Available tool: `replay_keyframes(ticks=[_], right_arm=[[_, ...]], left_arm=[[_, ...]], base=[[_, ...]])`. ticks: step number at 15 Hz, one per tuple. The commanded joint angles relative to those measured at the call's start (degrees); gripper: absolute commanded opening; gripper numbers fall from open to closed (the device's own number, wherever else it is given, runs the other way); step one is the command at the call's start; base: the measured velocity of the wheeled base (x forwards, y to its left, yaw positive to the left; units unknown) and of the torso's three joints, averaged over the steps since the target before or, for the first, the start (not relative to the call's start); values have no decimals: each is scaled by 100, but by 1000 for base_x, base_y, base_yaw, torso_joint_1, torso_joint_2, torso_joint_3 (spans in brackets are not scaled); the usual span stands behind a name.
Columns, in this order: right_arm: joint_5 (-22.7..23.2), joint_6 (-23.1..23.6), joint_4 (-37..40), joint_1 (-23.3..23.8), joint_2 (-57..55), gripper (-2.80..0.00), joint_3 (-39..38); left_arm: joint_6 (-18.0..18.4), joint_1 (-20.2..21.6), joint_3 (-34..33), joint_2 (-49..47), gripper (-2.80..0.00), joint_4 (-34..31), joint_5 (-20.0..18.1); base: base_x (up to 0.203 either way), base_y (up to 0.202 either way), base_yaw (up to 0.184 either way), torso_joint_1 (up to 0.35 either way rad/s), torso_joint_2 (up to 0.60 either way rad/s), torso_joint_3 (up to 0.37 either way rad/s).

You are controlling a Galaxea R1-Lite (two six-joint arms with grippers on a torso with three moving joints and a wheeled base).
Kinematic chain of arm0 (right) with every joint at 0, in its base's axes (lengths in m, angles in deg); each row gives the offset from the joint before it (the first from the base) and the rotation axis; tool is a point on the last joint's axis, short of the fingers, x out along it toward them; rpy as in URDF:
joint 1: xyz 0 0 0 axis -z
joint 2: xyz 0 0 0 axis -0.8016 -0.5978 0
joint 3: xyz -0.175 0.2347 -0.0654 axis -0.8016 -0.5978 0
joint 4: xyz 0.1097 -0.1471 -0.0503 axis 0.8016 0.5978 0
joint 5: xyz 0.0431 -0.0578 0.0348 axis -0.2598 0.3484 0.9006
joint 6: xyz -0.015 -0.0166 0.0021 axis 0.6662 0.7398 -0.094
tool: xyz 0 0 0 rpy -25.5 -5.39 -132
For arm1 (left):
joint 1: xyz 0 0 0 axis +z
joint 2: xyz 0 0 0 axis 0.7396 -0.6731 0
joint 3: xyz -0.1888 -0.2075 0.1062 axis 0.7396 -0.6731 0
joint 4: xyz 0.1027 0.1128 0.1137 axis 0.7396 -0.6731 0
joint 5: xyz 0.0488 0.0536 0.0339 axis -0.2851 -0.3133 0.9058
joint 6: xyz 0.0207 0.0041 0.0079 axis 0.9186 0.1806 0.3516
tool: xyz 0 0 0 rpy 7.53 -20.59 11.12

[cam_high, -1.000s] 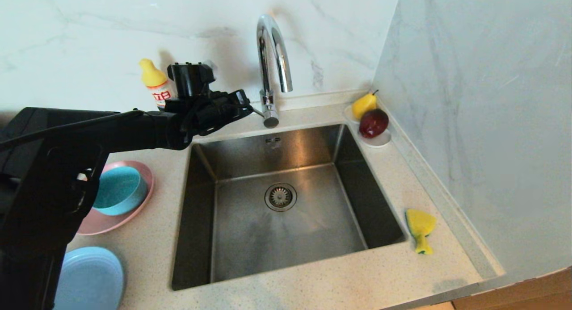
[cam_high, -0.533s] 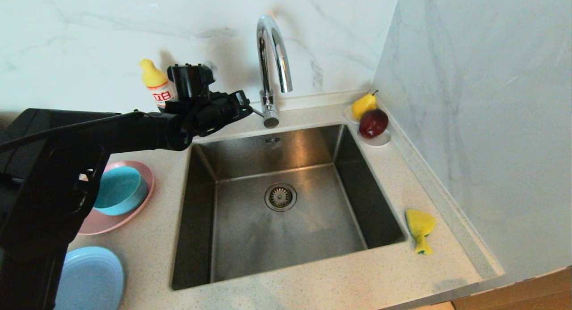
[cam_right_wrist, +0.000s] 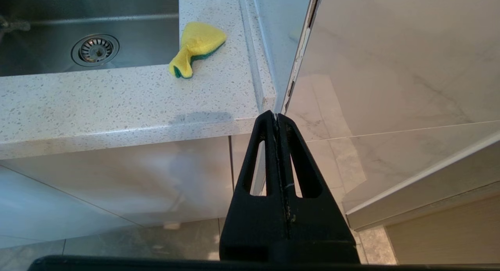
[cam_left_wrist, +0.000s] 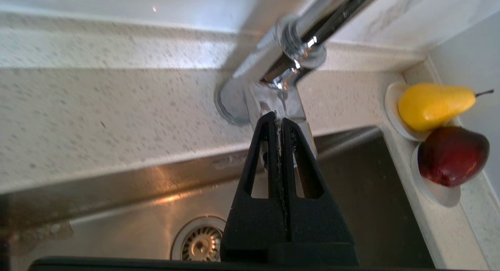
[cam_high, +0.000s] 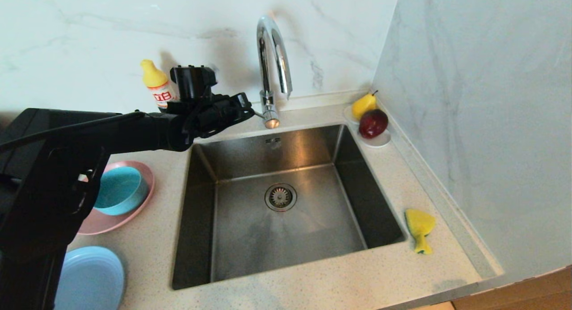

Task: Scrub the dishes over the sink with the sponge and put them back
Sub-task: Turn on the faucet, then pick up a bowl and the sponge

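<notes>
Teal bowl (cam_high: 119,190) on pink plate (cam_high: 134,211); sink (cam_high: 313,144) bare.

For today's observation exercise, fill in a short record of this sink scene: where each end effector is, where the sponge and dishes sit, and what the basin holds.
left end effector: shut, at the chrome arched tap's lever
right end effector: shut, parked above the counter edge
yellow fish-shaped sponge: on the counter, right of the steel sink
teal bowl: in the pink plate, left of the sink
light-blue plate: counter, near left
sink contents: none
</notes>
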Motion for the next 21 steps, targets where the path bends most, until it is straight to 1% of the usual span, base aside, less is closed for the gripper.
replay_keyframes(ticks=[1, 4, 7, 11, 14, 15, 19, 20, 21], right_arm=[[3, 4, 1, -1, 4, -280, 0], [3, 4, 1, -1, 4, -280, 0], [3, 4, 1, -1, 4, -280, 0], [3, 4, 1, -1, 4, -280, 0], [3, 4, 1, -1, 4, -280, 0], [3, 4, 1, -1, 4, -280, 0], [3, 4, 1, -1, 4, -280, 0], [3, 4, 1, -1, 4, -280, 0], [3, 4, 1, -1, 4, -280, 0]], left_arm=[[-12, -18, -121, 11, -280, 18, 0], [-6, -41, -384, 95, -280, 48, 0], [2, -68, -510, 109, -280, 94, 0], [0, -63, -494, 141, -280, 103, 56], [-5, -35, -76, 235, -280, 33, 357], [0, -22, -31, 374, -280, 15, 464], [18, -23, -114, 1460, -280, -265, 634], [67, -29, -185, 1812, -280, -411, 772], [172, -45, -272, 2124, -280, -514, 1023]], base=[[0, 0, 0, 0, 0, 0], [0, 0, 0, 0, 0, 0], [0, 0, 0, 0, 0, 0], [0, 0, 0, 0, 0, 0], [0, 0, 0, 0, 0, 0], [0, 0, 0, 0, 0, 0], [0, 0, 0, 0, 0, 0], [0, 0, 0, 0, 0, 0], [0, 0, 0, 0, 0, 0]])
